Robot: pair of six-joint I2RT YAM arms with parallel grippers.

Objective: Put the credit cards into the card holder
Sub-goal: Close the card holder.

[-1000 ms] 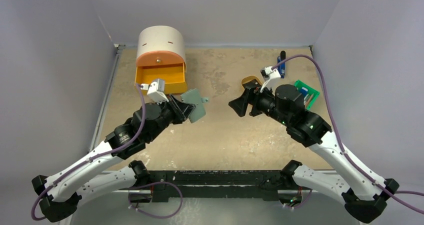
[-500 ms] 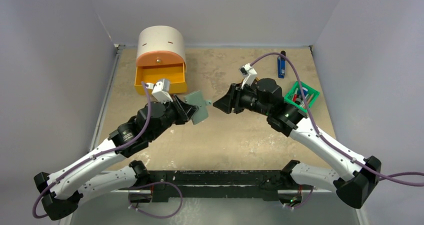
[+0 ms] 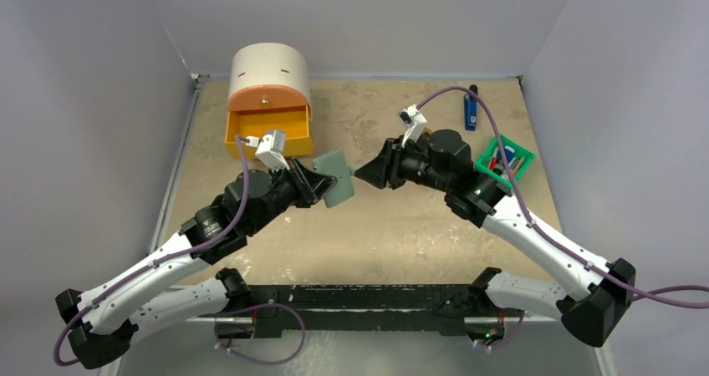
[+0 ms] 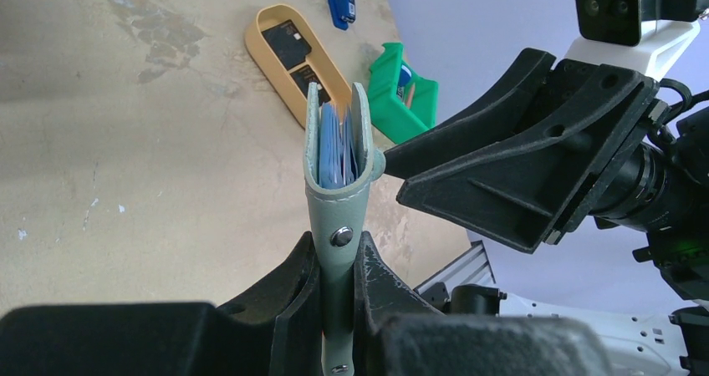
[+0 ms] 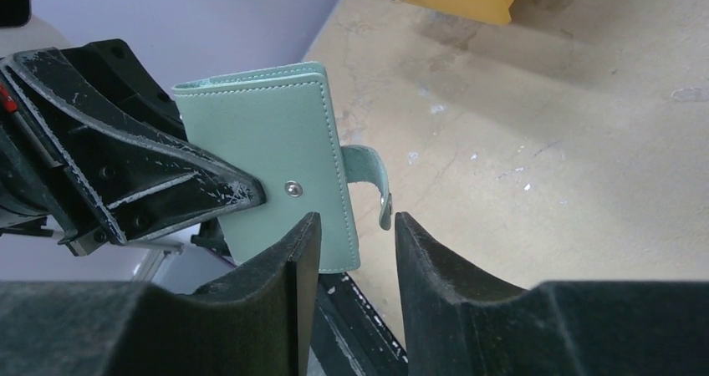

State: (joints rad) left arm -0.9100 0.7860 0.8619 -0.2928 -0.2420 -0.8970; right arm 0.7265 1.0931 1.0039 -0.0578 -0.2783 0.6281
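1. Card holder (image 3: 338, 178) hangs above the middle of the table (image 3: 393, 234), somewhat toward the far edge. The left gripper (image 3: 320, 184) holds it by one edge, jaws pressed tight on it.
2. From the left wrist it stands edge-on and slightly parted, with blue inner pockets (image 4: 332, 146) showing.
3. Right gripper (image 5: 355, 226) faces it from the right with its jaws narrowly apart. The snap tab (image 5: 370, 169) hangs loose in line with the gap, and neither finger clamps it.
4. Two black credit cards (image 4: 283, 35) lie in a tan oval tray (image 4: 252, 42) on the table's right half, near a green bin (image 4: 389, 92).
5. A blue-and-black stick (image 3: 471, 109) lies near the far right corner.
6. An open orange drawer (image 3: 267, 134) sits by the far left corner.
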